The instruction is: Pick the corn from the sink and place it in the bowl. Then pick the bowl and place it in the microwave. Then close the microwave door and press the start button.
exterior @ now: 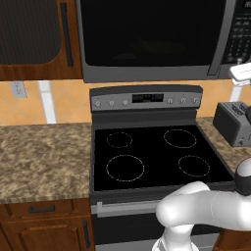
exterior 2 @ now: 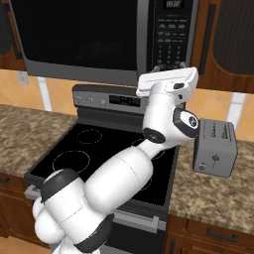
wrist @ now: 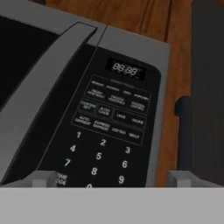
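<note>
In the left base view, the microwave [exterior: 157,39] hangs above the black glass-top stove [exterior: 157,157], and the microwave door [exterior: 147,34] is flat against the front, so it looks closed. Something dim and yellowish shows behind the dark glass, but I cannot tell what it is. A grey toaster [exterior: 234,122] stands on the counter [exterior: 44,157] to the right of the stove. The white hand of the arm shows at the right edge, near the button panel [exterior: 240,34].

In the right base view, the arm rises from the lower left and reaches up to the microwave. The gripper [exterior 2: 168,67] is just in front of the lower part of the button panel, with its fingertips very near the surface. I cannot tell from here if they touch it. The toaster stands on the counter to the right of the arm.

In the hand view, the button panel is very close, with its number keys and the small display [wrist: 127,70]. The two fingertips [wrist: 43,178] stand far apart at the bottom, so the jaws are released and grasp nothing. The grey door frame runs along the left, and a brown wooden cabinet [wrist: 175,52] is at the right.
</note>
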Controlling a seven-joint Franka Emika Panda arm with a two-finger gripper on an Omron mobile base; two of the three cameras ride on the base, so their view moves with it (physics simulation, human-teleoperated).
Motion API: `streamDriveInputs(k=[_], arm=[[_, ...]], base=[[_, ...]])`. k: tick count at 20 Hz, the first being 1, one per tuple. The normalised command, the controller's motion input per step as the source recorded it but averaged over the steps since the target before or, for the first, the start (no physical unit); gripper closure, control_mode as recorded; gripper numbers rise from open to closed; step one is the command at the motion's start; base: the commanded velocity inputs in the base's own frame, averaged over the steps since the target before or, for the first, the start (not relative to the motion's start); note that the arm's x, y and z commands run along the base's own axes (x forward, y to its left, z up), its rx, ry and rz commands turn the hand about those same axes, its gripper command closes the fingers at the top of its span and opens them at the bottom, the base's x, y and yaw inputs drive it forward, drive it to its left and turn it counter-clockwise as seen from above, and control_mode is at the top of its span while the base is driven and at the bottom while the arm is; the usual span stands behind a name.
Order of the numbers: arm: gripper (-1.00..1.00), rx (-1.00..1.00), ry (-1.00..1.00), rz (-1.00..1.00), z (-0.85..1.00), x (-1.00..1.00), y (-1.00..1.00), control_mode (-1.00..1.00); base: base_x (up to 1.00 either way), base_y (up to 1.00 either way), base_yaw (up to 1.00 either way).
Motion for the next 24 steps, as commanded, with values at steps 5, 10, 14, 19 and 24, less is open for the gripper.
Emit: streamDriveInputs(k=[5,10,14,19,24], arm=[[-1.0,0.0,0.0,0.09,-0.08,0.26,-0.24,-1.0],[-1.0,0.0,0.0,0.09,-0.22,0.11,-0.17,-1.0],[-1.0,0.0,0.0,0.08,-0.1,0.29,-0.27,-1.0],[-1.0,0.0,0.0,0.07,-0.01,0.37,-0.29,-1.0],[-1.0,0.0,0.0,0.07,0.0,0.41,-0.24,-1.0]], base=[[0.0,0.0,0.0],[0.0,0.0,0.0],[0.0,0.0,0.0],[0.0,0.0,0.0],[0.0,0.0,0.0]])
